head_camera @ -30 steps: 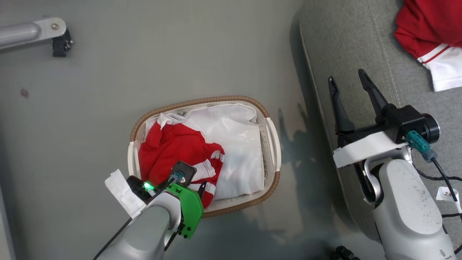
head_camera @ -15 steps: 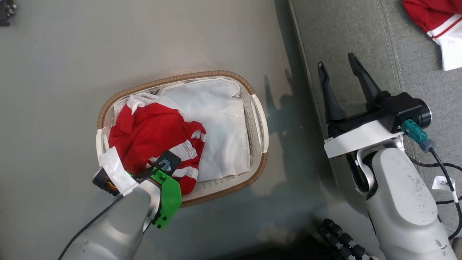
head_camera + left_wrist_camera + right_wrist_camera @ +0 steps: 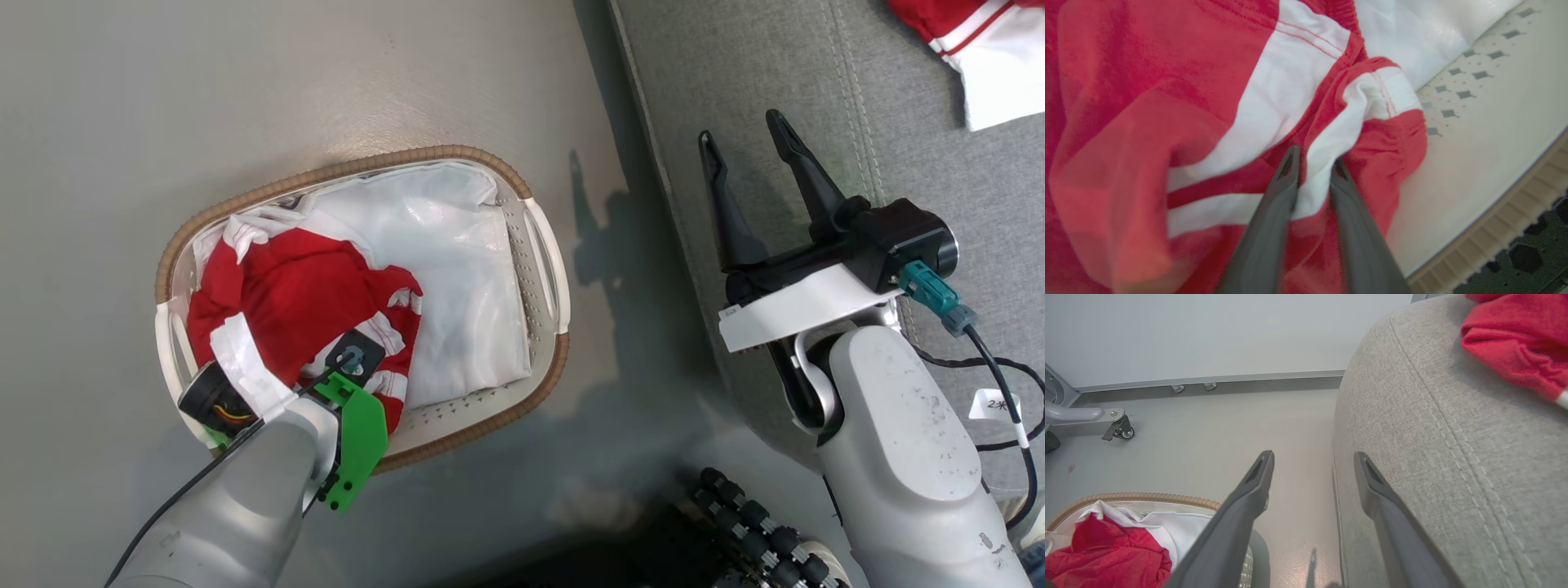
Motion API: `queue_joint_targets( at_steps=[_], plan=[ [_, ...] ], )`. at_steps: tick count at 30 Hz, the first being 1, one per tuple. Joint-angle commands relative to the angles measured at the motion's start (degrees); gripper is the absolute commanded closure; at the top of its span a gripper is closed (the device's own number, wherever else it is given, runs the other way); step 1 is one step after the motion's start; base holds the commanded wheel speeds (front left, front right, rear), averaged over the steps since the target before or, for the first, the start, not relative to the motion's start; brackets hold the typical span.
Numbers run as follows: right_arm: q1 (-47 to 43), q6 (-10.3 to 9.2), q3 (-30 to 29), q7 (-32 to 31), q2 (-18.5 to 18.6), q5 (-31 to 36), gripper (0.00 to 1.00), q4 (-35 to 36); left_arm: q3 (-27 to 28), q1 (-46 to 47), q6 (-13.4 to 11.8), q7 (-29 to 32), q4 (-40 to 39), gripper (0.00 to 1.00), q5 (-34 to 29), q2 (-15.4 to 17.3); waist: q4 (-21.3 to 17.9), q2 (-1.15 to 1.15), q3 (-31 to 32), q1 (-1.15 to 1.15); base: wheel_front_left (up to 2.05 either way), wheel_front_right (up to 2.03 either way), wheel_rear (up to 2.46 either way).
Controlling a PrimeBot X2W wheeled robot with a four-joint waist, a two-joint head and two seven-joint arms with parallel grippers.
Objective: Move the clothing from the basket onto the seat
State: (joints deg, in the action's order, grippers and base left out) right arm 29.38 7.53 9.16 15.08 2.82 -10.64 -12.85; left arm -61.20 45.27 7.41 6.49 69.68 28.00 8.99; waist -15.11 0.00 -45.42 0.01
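Both left gripper fingers pinch a clothing fold inside the basket.

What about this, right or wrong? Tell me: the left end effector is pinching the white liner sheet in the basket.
Wrong. The left wrist view shows the left end effector pinching a fold of the red-and-white garment, not the liner sheet, in the basket.

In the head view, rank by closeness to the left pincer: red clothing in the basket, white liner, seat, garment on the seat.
1. Red clothing, in the basket, at the left pincer.
2. White liner, basket's right half.
3. Seat, right of the basket.
4. Garment on seat, top right corner.
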Motion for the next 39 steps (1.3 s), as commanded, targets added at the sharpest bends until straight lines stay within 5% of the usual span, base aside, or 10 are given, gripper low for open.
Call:
queue_joint_targets(
  at_steps=[1, 11, 26, 39],
  plan=[
    [0.4, -0.08, -0.1, 0.1, 0.1, -0.2, 0.00, -0.2, -0.3, 1.1, 0.1, -0.3, -0.3, 1.00, 0.4, 0.4, -0.2, 0.00, 0.2, -0.01, 0.00, 0.00, 0.00],
    [-1.4, -0.08, -1.9, 0.1, 0.2, 1.3, 0.00, -1.6, -1.3, -1.1, 0.1, -5.8, -2.2, 1.00, 4.3, -0.1, 1.3, 0.00, 5.6, -0.01, 0.00, 0.00, 0.00],
    [-7.7, -0.08, -5.2, 0.1, 0.2, 5.4, 0.00, -3.8, 2.9, -3.6, 0.1, -19.6, -7.2, 1.00, 13.5, -1.1, 6.2, 0.00, 22.2, -0.01, 0.00, 0.00, 0.00],
    [-15.7, -0.08, -6.4, 0.1, 0.2, 7.4, 0.00, -5.9, 7.5, -0.9, -0.6, -21.7, -20.1, 1.00, 12.2, 2.2, 8.7, 0.00, 36.7, -0.01, 0.00, 0.00, 0.00]
  ],
)
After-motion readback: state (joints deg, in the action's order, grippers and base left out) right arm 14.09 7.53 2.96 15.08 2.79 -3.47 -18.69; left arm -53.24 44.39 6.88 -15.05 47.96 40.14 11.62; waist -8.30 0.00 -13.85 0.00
